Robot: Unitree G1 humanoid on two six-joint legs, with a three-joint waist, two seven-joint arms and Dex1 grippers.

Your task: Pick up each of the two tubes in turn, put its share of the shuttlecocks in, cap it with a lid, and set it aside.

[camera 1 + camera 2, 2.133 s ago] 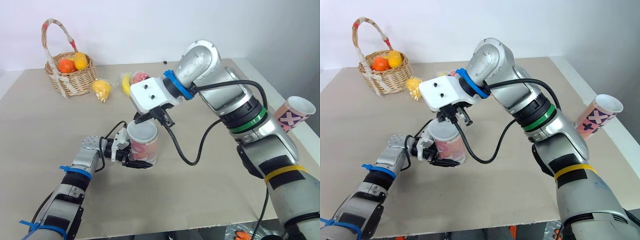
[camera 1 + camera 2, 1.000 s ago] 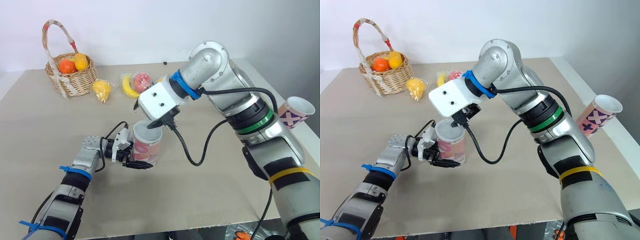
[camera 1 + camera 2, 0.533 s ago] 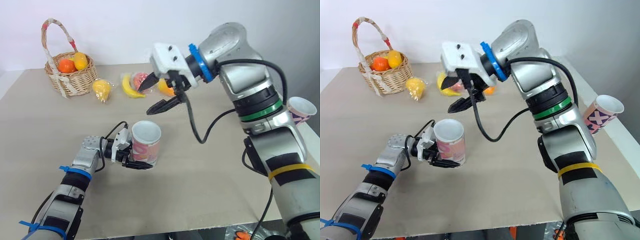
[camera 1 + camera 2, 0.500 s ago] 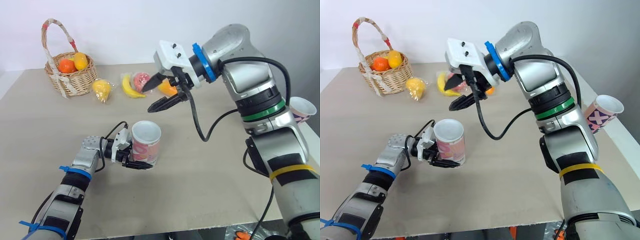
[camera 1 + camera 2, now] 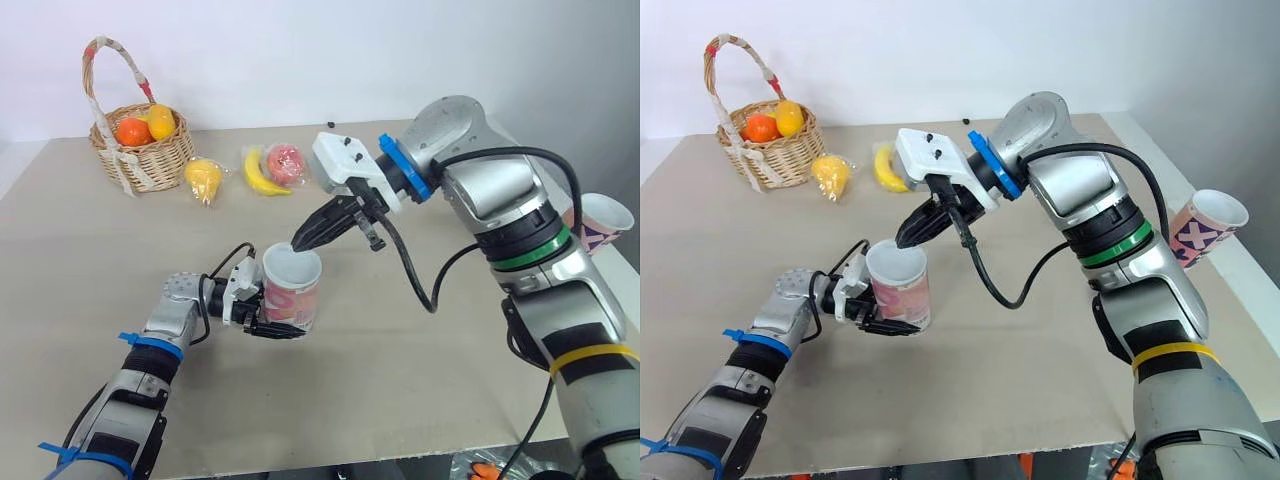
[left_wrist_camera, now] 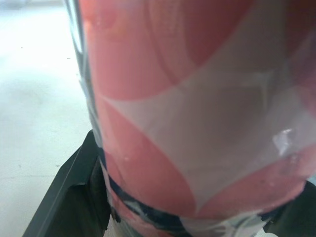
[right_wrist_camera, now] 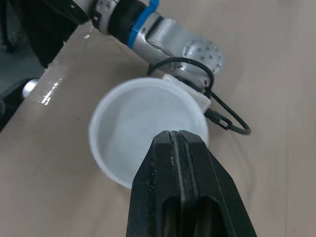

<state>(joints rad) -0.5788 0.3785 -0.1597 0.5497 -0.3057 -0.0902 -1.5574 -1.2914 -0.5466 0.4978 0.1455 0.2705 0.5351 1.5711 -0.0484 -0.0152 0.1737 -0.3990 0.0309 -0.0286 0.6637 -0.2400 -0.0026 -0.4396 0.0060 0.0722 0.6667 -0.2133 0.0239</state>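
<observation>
Fingers (image 5: 283, 332) of the left hand (image 5: 270, 316) are clamping the pink tube (image 5: 292, 290) upright on the desk (image 5: 400, 380), while just beyond it the right hand (image 5: 300, 243), pressed shut and empty, is hovering at the tube's open rim, and the second tube (image 5: 600, 222) is leaning well apart at the right.

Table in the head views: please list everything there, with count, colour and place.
woven wicker basket: one, tan, far left of table.
round fruits: two, orange and yellow, in basket.
wrapped yellow fruit: one, right of basket.
banana: one, yellow, far middle.
red round fruit: one, beside banana.
pink-and-white patterned tube: one, upright, open, near middle.
white tube with purple crosses: one, tilted, right edge.
left hand: black, shut on pink tube.
right hand: black, shut, above its mouth.
</observation>
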